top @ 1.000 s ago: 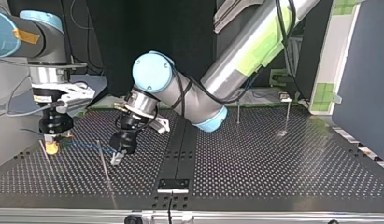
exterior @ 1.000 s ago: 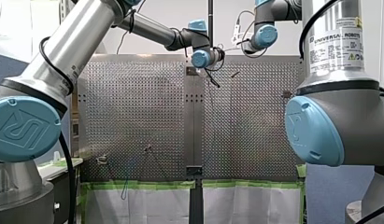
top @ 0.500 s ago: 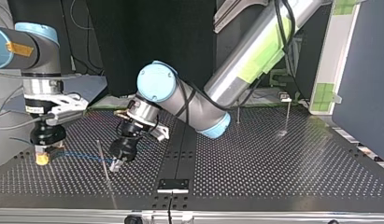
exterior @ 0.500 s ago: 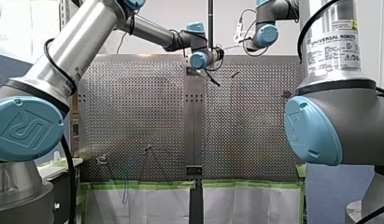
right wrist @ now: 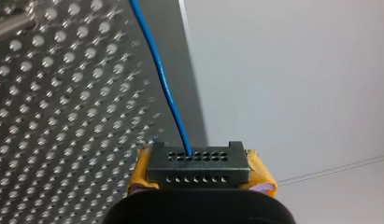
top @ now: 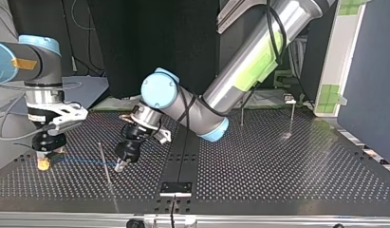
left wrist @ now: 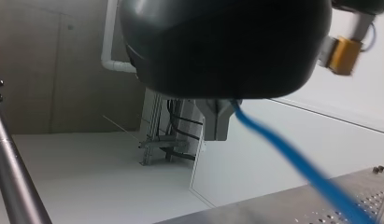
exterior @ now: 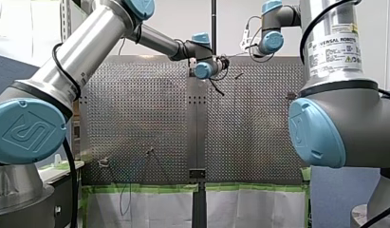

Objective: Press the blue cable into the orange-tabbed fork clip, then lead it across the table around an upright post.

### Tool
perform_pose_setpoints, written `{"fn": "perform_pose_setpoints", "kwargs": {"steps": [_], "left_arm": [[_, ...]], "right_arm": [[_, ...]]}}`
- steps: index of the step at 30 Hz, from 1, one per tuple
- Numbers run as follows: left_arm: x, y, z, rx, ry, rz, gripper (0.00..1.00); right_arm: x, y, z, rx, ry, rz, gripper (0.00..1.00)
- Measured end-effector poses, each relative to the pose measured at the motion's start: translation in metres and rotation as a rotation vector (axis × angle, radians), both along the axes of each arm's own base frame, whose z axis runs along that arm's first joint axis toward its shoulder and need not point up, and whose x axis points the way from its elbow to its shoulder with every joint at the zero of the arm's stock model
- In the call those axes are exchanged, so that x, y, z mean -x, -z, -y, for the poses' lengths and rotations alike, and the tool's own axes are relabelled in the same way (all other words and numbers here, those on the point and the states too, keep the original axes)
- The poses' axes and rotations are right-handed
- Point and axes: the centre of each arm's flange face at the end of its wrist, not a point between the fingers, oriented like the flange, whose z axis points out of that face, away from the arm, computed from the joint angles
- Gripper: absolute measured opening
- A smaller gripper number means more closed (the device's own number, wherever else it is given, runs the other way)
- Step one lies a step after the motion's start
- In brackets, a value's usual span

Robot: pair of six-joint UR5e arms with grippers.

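Observation:
The thin blue cable [top: 81, 160] stretches low over the table between my two grippers at the top view's left. My right gripper [top: 42, 163], with yellow pads, is shut on one end. In the right wrist view the blue cable [right wrist: 161, 79] leaves the black block between the pads of my right gripper [right wrist: 199, 163]. My left gripper [top: 119, 165] is shut on the cable beside a thin upright post [top: 103, 159]. In the left wrist view the blue cable [left wrist: 292, 156] runs out from my left gripper [left wrist: 217, 122] toward the picture's lower right corner. No orange-tabbed clip can be made out.
Two more upright posts [top: 241, 114] [top: 292, 111] stand at the far right of the perforated table [top: 278, 166] in the top view. A black strip [top: 176, 185] crosses the table's middle. In the left wrist view a post [left wrist: 10, 168] rises beside my left gripper.
My right gripper has dropped and moved toward the top view's left with the cable. My left gripper has shifted slightly lower near the post. The cable now lies flatter between them.

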Motion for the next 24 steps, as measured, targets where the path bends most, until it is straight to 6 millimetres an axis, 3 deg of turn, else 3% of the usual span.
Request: {"fn": "perform_pose_setpoints", "kwargs": {"steps": [6,12,19,24], "left_arm": [[-0.005,0.007,0.000,-0.006,0.003,-0.003,0.00],[-0.012,0.017,0.005,-0.015,0.020,0.002,0.00],[-0.028,0.063,0.016,-0.040,0.028,-0.025,0.00],[-0.034,0.076,0.015,-0.048,0.025,-0.035,0.00]], "right_arm": [[0.001,0.027,0.021,-0.037,0.011,-0.013,0.00],[0.005,0.038,0.032,-0.046,0.023,-0.018,0.00],[0.016,0.043,0.046,-0.045,0.043,-0.020,0.00],[0.022,0.041,0.052,-0.032,0.053,-0.014,0.00]]}}
